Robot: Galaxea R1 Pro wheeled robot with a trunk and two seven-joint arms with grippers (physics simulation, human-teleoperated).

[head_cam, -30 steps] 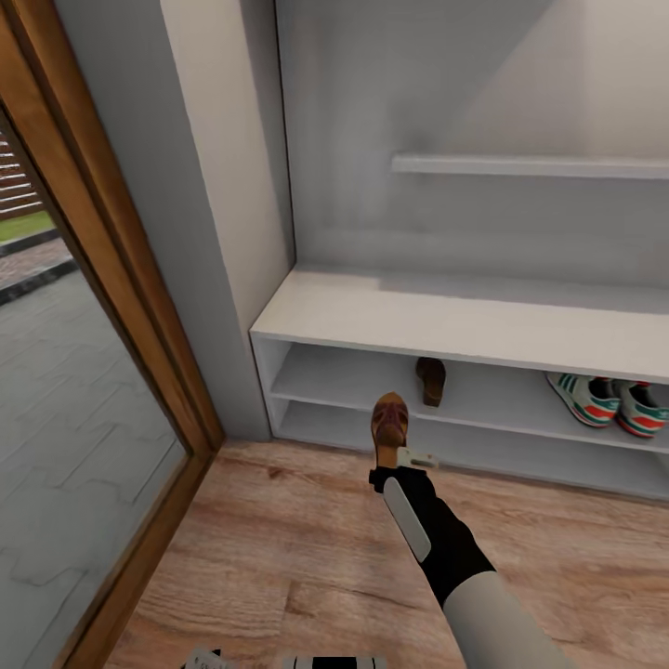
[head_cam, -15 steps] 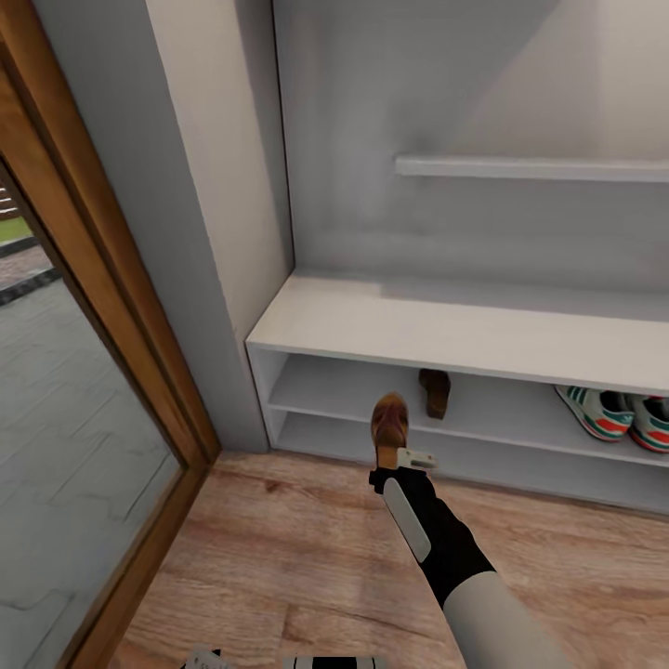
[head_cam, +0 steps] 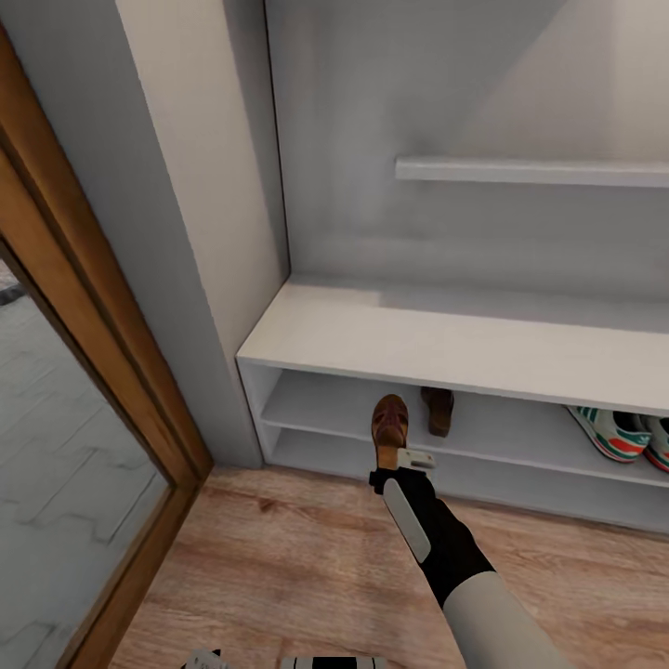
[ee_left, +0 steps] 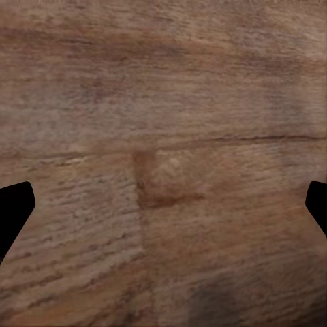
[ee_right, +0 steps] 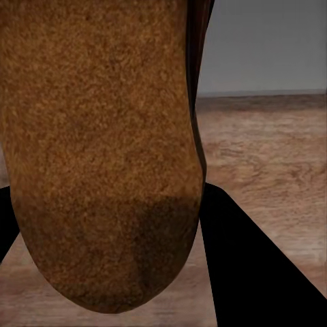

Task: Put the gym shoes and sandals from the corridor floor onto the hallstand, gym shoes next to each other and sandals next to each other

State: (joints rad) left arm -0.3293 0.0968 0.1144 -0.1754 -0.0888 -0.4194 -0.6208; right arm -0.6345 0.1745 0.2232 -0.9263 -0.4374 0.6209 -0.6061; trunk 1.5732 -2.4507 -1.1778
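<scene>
Against the picture from 1 second back, the whole head view has slid: the rack (head_cam: 446,339) now sits lower and further left, the glass door (head_cam: 65,483) fills less of the left side, and the gym shoes (head_cam: 624,435) have drifted toward the right edge, with the 2nd one cut off by it. That is the camera moving. The right gripper (head_cam: 398,462) and the sandal it holds (head_cam: 389,429) keep the same place in the view, so the rack has come nearer to them; the toe of the held sandal now overlaps the front of the upper shelf level.

The right gripper is clamped on the heel end of that sandal, the toe pointing away from it toward the rack. In the right wrist view the tan footbed (ee_right: 102,150) lies between the black fingers (ee_right: 252,266). The other sandal (head_cam: 437,410) lies on the upper shelf level, just beyond the gripper and slightly to its right, apart from the held one. The gym shoes lie side by side on the same level, well off to the gripper's right.

The left gripper (ee_left: 163,214) hangs over bare floor (ee_left: 163,102) with its 2 fingertips spread wide apart and nothing between them.

The floor is light brown wood-grain plank. The rack is white, with a floating shelf (head_cam: 530,171) on its back panel. A grey wall (head_cam: 200,232) and a wood door frame (head_cam: 102,344) stand left of the gripper.
</scene>
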